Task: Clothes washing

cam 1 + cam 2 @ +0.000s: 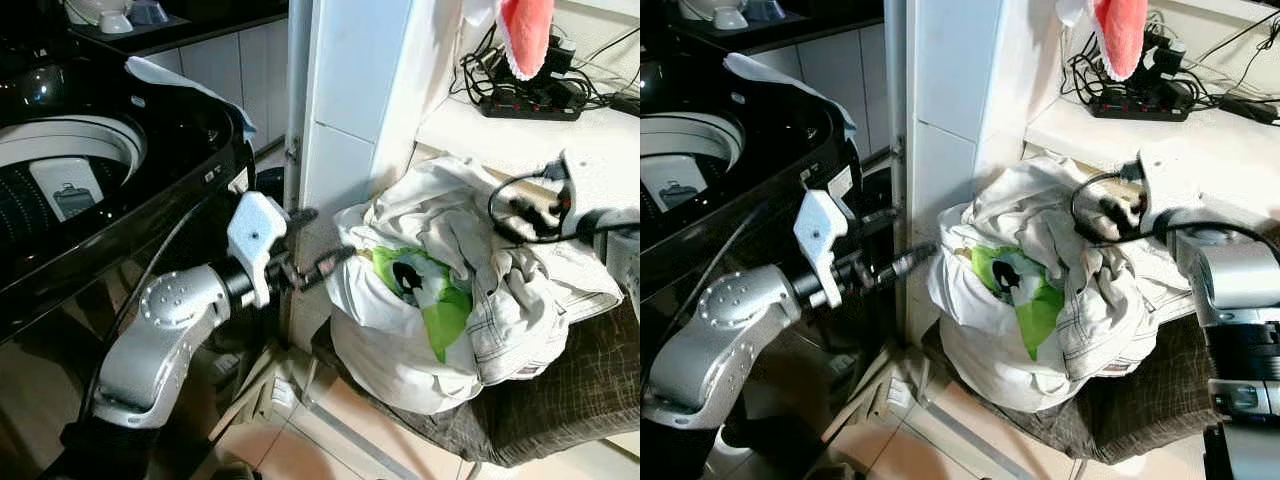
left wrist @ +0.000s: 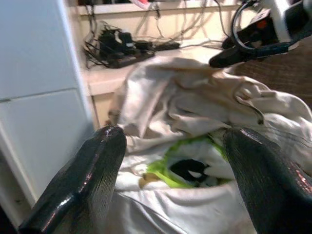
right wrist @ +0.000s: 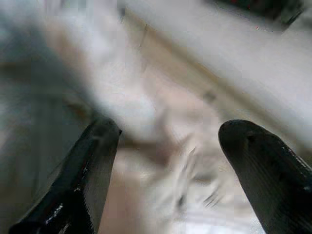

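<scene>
Though bulky, laundry pile (image 1: pixel 450 300) prob light, soft, floppy; heaped on dark seat (image 1: pixel 560 390) at 3 o'clock of washer (image 1: pixel 110 170). Left gripper (image 1: pixel 318 268) spread wide at pile's 9 o'clock; right gripper (image 1: pixel 528 207) wide too, over top. Best pinched at a raised fold.

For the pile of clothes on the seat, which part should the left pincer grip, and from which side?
Probably the bunched white fold at the near edge of the clothes pile, beside the green garment. Come from the washer side: the open left pincer already faces that edge, where the cloth bulges outward.
</scene>
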